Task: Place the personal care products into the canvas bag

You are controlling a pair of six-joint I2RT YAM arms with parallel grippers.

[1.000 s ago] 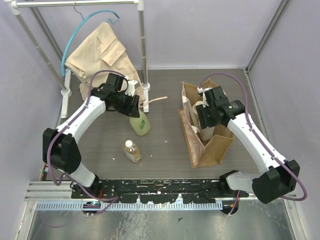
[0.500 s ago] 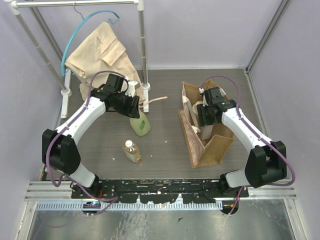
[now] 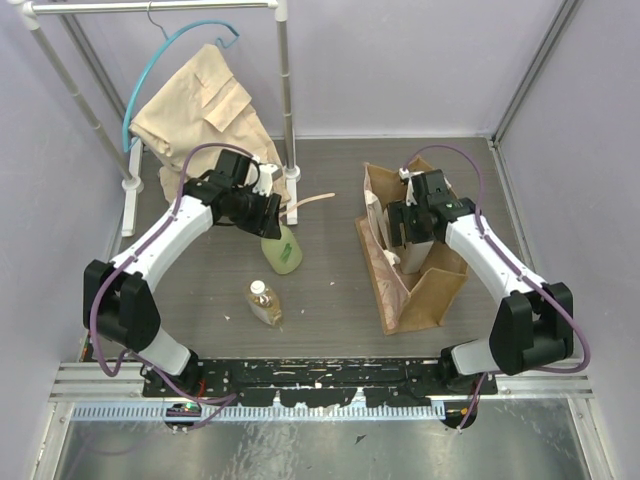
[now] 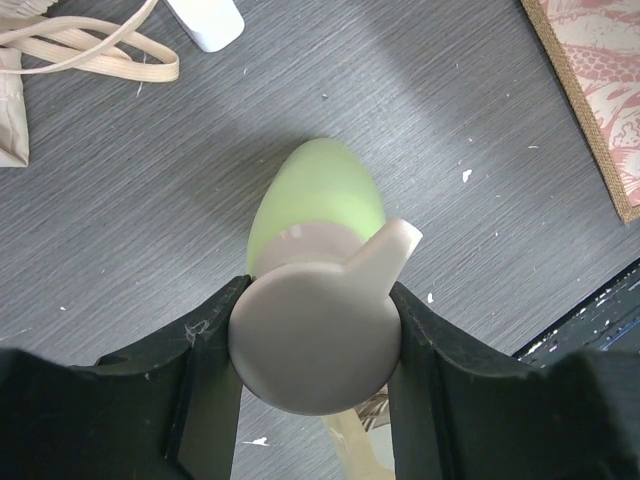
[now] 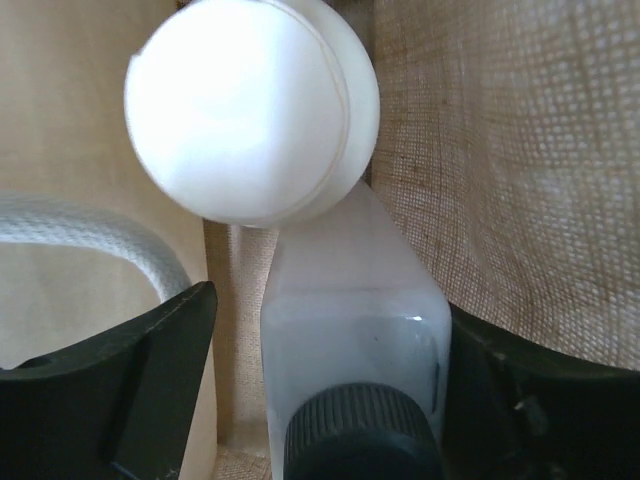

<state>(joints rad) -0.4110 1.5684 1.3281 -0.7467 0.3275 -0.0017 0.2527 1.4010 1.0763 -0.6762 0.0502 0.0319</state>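
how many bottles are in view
4: the green bottle gripped at its cap by the left jaws, the amber bottle on the table nearer the bases, the round-capped cream bottle and black-capped white bottle inside the canvas bag. More could hide there.

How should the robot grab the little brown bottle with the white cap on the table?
Probably from straight above, with the jaws closing on the amber bottle at the sides of its body, just under the white cap. It seems to stand upright on the table with bare space all round, so nothing should block the jaws.
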